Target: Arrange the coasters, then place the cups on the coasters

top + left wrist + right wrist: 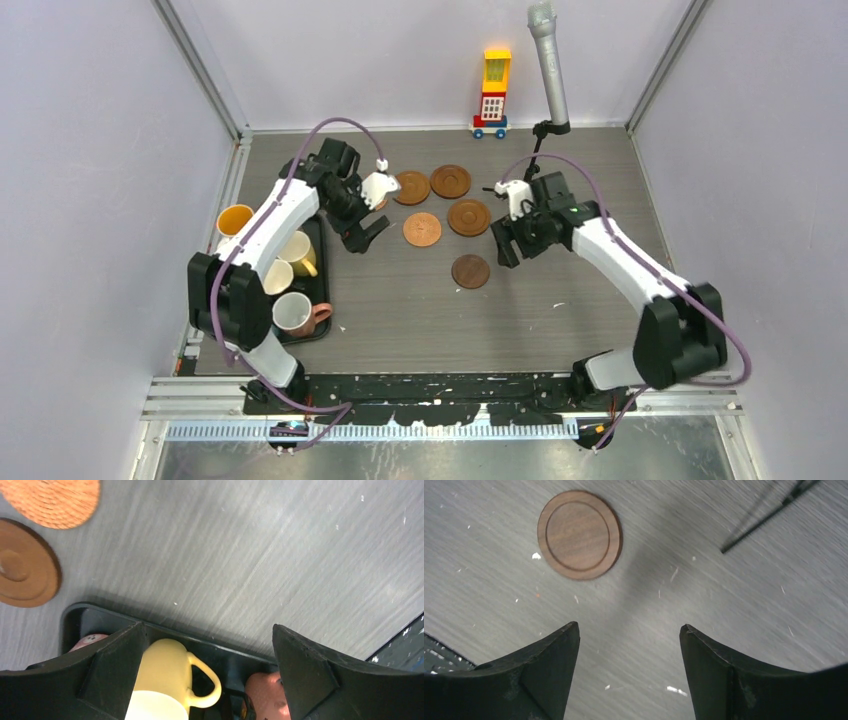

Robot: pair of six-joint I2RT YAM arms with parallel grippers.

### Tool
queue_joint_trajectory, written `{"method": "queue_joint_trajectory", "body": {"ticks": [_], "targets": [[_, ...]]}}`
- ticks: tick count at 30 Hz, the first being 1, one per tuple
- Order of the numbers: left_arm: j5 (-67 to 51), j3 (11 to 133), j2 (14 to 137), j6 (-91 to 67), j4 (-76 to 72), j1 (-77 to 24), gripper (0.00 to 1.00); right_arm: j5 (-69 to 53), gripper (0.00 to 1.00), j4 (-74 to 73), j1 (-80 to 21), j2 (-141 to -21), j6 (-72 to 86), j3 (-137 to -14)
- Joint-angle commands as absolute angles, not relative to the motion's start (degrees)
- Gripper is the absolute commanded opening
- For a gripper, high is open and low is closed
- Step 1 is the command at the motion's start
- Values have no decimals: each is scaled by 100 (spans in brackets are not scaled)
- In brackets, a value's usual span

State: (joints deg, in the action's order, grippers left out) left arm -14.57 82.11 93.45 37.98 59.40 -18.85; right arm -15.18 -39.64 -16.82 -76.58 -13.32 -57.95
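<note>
Several brown coasters lie mid-table: two at the back (411,187) (450,181), two in front of them (422,229) (468,217), and a darker one (470,271) nearest. My left gripper (368,235) hovers open and empty by the tray's right edge, left of the coasters. Its wrist view shows the yellow cup (165,680) and a pink cup (265,695) below the open left gripper (207,627). My right gripper (503,243) is open and empty, just right of the dark coaster (579,534). In its wrist view the right gripper (629,630) hangs over bare table.
The black tray (318,290) at the left holds the yellow cup (297,253), a pale one (277,277) and a pink one (297,313). A cup with an orange inside (235,220) stands beside them. A toy block tower (492,92) and a microphone stand (548,65) are at the back.
</note>
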Motion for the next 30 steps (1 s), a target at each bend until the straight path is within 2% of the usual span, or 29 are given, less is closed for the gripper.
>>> {"method": "queue_joint_trajectory", "body": {"ticks": [1,9,18,30], "targets": [[-1408,8878,9513,2702,5275,-1898,100,-1179,75,-2872,-2050,-8457,-1208,-6381],[-1559,9764,10598,2272,4421,-1887,99,-383,64,-2325,-2539,-10071,-435,-7596],[-2004,10942,11679,1669,4215,-1431,97,678,60,-2211,-2742,-11457,-663,-8780],[-1972,10320,11459,1862,4346,-1425,96,84,59,-2772,-2372,-12317,-396,-9660]]}}
